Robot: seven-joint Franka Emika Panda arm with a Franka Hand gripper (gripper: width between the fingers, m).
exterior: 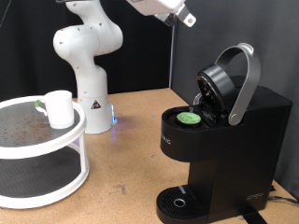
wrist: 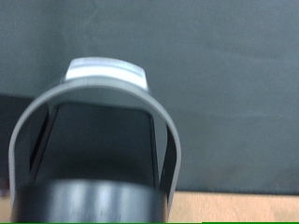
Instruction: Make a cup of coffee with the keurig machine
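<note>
With the keurig machine [exterior: 220,131] at the table's right edge standing lid-up and a green-topped pod [exterior: 190,118] seated, the white mug [exterior: 59,107] waits on the round rack [exterior: 42,173] at left, unbrewed, and the gripper [exterior: 173,11] overhead shows no readable finger gap.

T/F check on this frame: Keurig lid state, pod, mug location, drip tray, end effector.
1. The keurig machine has its lid raised. True.
2. A green-topped pod sits in the brewer's open holder. True.
3. The cup stands on the drip tray. False: it is on the top tier of the white two-tier rack, at the exterior view's left; nothing stands on the tray.
4. The end effector grips the silver lid handle. False: it is above the machine at the exterior view's top, apart from the handle.
5. The cup lies on its side. False: it stands upright.
</note>
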